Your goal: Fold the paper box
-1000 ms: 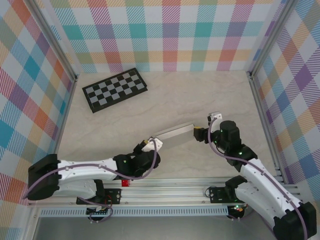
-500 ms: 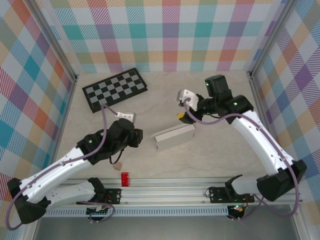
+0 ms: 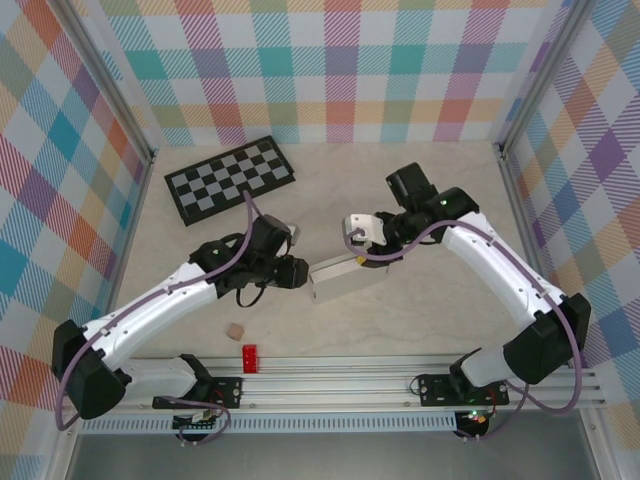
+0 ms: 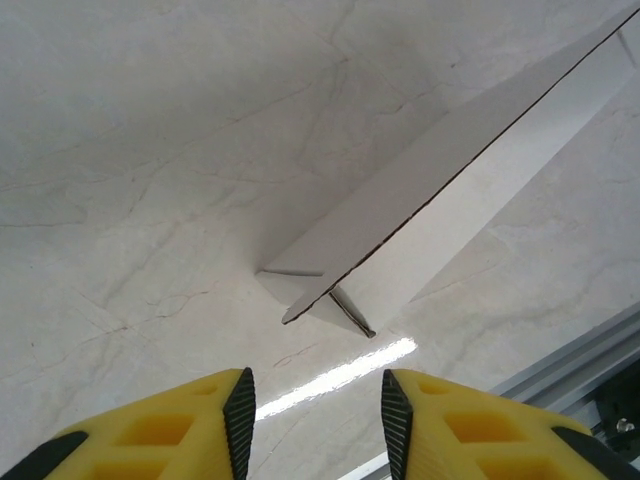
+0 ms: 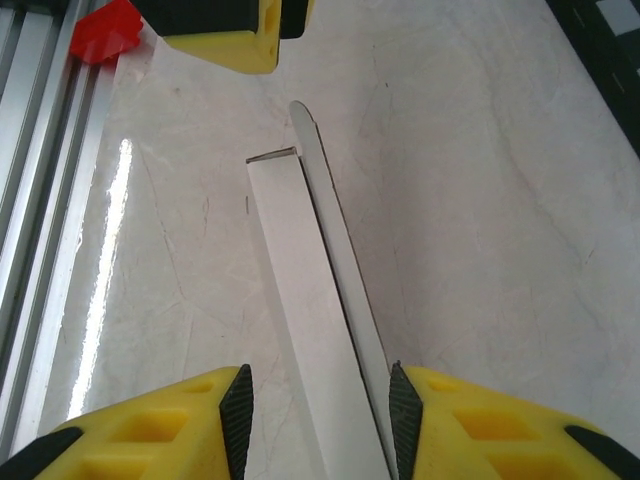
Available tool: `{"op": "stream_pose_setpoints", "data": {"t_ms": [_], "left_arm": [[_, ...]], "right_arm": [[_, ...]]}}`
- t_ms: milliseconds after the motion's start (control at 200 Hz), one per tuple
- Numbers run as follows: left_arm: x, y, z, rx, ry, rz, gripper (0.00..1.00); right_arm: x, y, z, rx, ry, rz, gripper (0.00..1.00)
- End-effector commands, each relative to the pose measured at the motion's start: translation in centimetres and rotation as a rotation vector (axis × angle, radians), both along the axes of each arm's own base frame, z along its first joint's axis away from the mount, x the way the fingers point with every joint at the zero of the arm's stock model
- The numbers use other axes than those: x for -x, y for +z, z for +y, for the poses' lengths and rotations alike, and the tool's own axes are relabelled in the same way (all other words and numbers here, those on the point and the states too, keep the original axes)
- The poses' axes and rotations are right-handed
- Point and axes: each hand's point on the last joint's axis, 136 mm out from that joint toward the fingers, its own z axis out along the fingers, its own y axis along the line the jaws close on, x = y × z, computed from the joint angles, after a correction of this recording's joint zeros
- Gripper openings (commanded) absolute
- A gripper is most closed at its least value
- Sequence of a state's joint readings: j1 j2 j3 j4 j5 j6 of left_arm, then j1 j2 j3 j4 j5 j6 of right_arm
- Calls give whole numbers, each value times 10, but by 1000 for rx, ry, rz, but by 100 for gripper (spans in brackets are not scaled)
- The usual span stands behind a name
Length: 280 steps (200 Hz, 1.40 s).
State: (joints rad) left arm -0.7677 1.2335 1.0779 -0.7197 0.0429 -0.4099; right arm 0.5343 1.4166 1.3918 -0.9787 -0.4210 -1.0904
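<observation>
- Overhead, a pale marbled table [image 3: 420, 190] spans the frame, walled in by bright plaid panels.
- Upper left of the frame, a black-and-grey checkerboard [image 3: 229, 179] lies flat at an angle, well apart from both arms.
- Centre frame, the paper box [image 3: 345, 277] rests on the table as a long white strip, between the two grippers; the wrist views show one thin panel [image 4: 440, 190] raised on edge above small end flaps.
- The left gripper [image 3: 297, 272] hovers just beside the box's left end, its yellow fingers [image 4: 318, 395] spread, nothing between them.
- The right gripper [image 3: 372, 255] hovers well above the box's right half, fingers [image 5: 320, 400] spread, bare table showing between one pad and the cardboard [image 5: 300, 280].
- A red block [image 3: 249, 358] sits at the near rail.
- A small tan piece [image 3: 233, 330] lies just above it.
</observation>
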Motion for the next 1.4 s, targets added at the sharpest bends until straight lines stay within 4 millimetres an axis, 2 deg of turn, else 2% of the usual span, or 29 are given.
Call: {"op": "stream_pose_setpoints", "data": {"t_ms": [0, 140, 370, 625, 1075, 1240, 1395], "left_arm": [[-6, 10, -8, 19, -55, -34, 36], [-12, 12, -14, 25, -80, -61, 33], [-19, -5, -7, -89, -102, -61, 34], [-21, 7, -19, -68, -142, -82, 34], [-18, -10, -21, -160, -226, -51, 31], [-10, -18, -22, -172, -277, -15, 26], [-10, -15, -21, -175, -283, -24, 23]], "right_arm": [[-7, 4, -3, -60, -70, 0, 43], [-9, 4, -9, -90, -106, 9, 42], [-9, 11, -9, -112, -106, 4, 42], [-8, 8, -10, -109, -111, 14, 42], [-7, 10, -12, -109, -111, 12, 42], [-6, 8, -13, -104, -113, 12, 42], [-7, 8, -13, -104, -114, 13, 42]]}}
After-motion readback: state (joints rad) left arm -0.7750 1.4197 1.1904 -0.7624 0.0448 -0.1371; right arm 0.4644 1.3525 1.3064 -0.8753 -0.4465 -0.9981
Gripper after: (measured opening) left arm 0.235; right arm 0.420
